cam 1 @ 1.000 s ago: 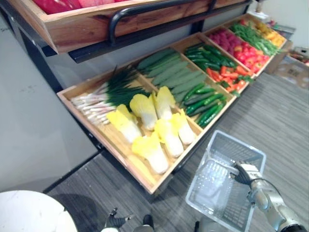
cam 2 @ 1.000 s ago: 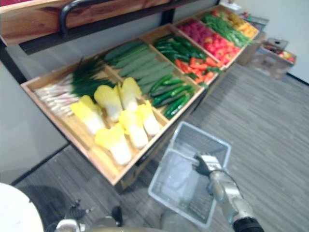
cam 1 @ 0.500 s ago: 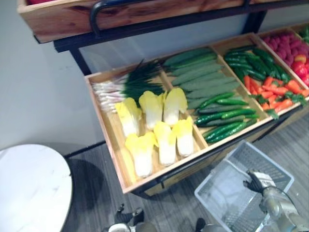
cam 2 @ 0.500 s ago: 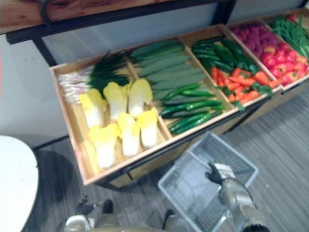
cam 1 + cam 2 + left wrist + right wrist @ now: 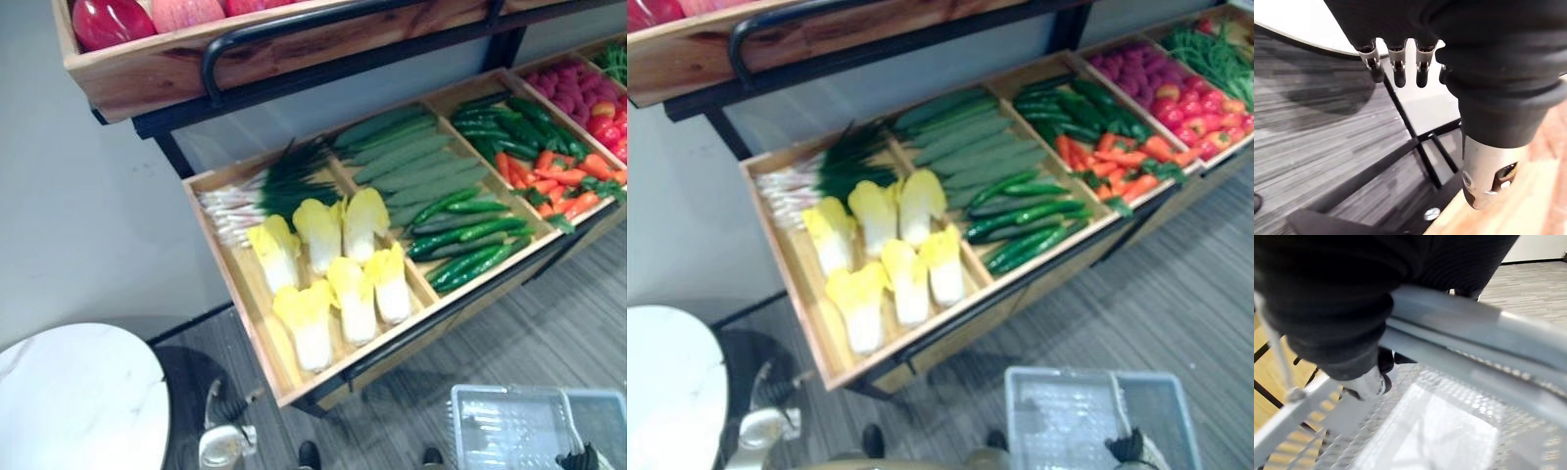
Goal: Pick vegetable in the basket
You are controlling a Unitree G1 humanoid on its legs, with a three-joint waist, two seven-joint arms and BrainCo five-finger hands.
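Observation:
A grey plastic basket [image 5: 509,426] hangs low beside the produce stand, with nothing in it. My right hand [image 5: 585,458] is shut on its handle [image 5: 1474,328], and the basket's mesh floor [image 5: 1449,431] shows below that hand. Pale yellow cabbages [image 5: 328,264] lie in the nearest wooden crate [image 5: 257,338], with green onions [image 5: 257,186] behind them. My left hand [image 5: 1396,63] is held well above the floor, left of the basket, its fingers relaxed and holding nothing.
Further crates to the right hold long green gourds [image 5: 411,157], small cucumbers [image 5: 465,235], carrots [image 5: 563,181] and red produce [image 5: 588,98]. An upper shelf with a black rail [image 5: 294,29] overhangs the stand. A round white table [image 5: 78,401] stands at the lower left.
The camera has swung, so the stand sits differently in view. The basket and my right hand now show lower, at the bottom edge. The grip on the handle is unchanged.

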